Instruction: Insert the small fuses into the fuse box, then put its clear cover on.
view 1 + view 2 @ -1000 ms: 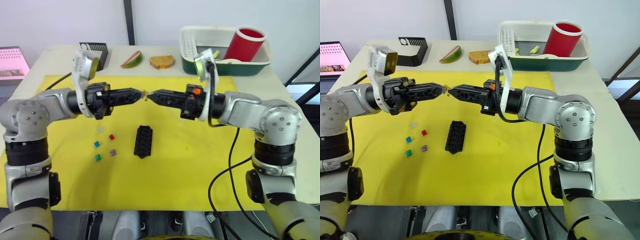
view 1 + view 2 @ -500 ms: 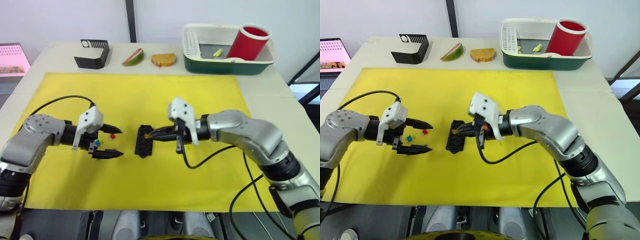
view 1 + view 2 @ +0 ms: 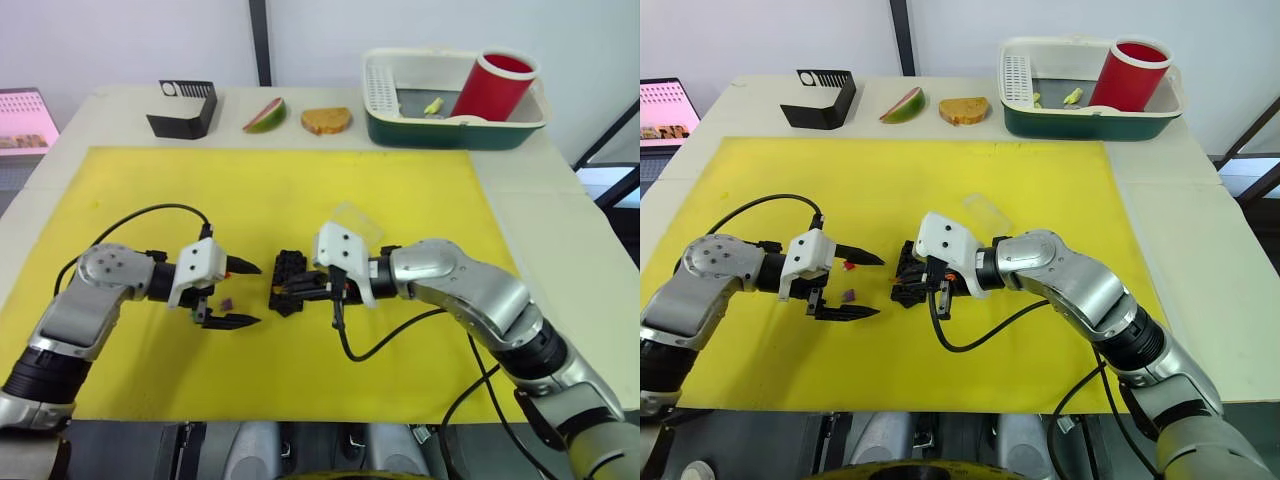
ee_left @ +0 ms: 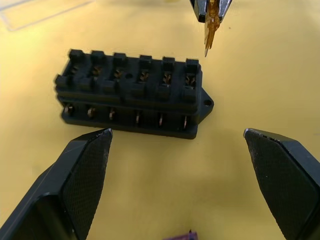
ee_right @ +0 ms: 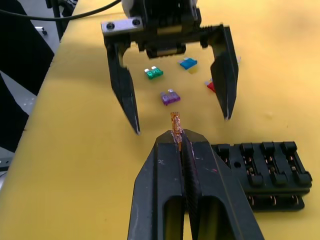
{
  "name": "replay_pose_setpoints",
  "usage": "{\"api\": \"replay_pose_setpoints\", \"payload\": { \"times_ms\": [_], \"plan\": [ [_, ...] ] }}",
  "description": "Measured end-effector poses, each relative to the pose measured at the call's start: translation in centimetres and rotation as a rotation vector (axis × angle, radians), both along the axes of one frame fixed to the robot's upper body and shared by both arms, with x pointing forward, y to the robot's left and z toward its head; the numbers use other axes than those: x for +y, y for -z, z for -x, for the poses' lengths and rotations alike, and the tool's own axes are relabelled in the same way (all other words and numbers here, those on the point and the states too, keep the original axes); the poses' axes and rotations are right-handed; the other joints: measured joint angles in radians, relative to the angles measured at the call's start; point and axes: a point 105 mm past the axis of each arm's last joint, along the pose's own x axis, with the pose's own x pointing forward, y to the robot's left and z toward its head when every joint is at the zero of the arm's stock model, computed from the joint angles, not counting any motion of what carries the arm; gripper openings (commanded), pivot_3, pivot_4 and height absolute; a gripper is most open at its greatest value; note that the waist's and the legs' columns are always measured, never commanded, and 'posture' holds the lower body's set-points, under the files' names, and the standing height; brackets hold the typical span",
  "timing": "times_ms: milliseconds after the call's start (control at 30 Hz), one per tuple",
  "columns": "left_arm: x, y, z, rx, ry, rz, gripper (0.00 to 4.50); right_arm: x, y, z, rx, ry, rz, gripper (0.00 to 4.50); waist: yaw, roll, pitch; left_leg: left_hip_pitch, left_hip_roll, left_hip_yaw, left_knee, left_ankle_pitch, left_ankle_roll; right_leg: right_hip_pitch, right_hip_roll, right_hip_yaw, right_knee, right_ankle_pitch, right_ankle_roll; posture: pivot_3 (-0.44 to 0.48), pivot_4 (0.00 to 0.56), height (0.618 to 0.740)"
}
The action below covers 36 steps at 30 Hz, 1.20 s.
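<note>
1. Right gripper (image 5: 179,142) is pinched tight on the orange fuse (image 5: 175,125), blade poking out past the fingertips, hovering just off the end of the fuse box (image 3: 288,281) and above the mat.
2. Left gripper (image 3: 245,294) is spread wide and empty, one finger either side of open mat, pointing at the fuse box from the opposite side.
3. Just beside the left fingers lie the loose fuses: purple fuse (image 5: 170,97), green fuse (image 5: 154,73), blue fuse (image 5: 188,63) and red fuse (image 5: 211,86), all apart from the box on the yellow mat (image 3: 300,190).
4. The clear cover (image 3: 356,220) lies flat on the mat behind the right wrist, near the box and not on it.
5. Progress, as I read it: barely begun. The left wrist view shows the slots on the top face all bare, so no fuse looks seated. The orange one seems about to go in first; the others and the cover are all left to do.
6. What each view adds: the left wrist view gives the empty slots and the orange blade hanging over the box's end; the right wrist view gives the fuse colours; the head views place the cover and both arms.
</note>
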Motion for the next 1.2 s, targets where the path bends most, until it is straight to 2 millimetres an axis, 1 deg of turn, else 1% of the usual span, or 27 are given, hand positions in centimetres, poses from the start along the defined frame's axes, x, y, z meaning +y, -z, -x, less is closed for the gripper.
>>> {"api": "replay_pose_setpoints", "payload": {
  "times_ms": [100,500,800,1200],
  "plan": [
    [-0.1,-0.3,-0.3,-0.014,-0.002,0.002,4.43,0.0,0.3,0.0,0.000,0.008,0.002,0.00,0.000,0.000,0.000,0.000,0.000,0.000,0.000,0.000,0.000,0.000,0.000,0.000,0.000,0.000,0.000,0.000,0.150,0.740],
    [-0.5,0.0,-0.6,-0.019,-0.024,0.021,4.43,-0.4,1.6,-0.2,0.004,0.027,0.030,0.00,-0.001,0.000,0.000,0.000,0.000,0.000,0.000,0.000,0.000,0.001,0.000,0.000,0.000,0.000,0.000,0.000,0.150,0.740],
    [-0.6,0.1,-0.7,-0.035,-0.024,0.018,4.43,-0.5,1.8,-0.6,-0.009,0.032,0.037,0.00,0.000,0.000,0.000,0.000,0.000,0.000,0.001,0.000,0.000,0.001,0.001,0.000,0.001,0.000,0.000,0.000,0.150,0.740],
    [-0.5,0.3,-0.7,-0.037,-0.034,0.015,4.43,-0.2,2.1,-0.4,0.004,0.026,0.030,0.00,-0.001,0.000,0.000,0.001,0.000,0.000,0.001,0.000,0.000,0.001,0.001,0.000,0.001,0.000,0.000,0.000,0.150,0.740]
  ]
}}
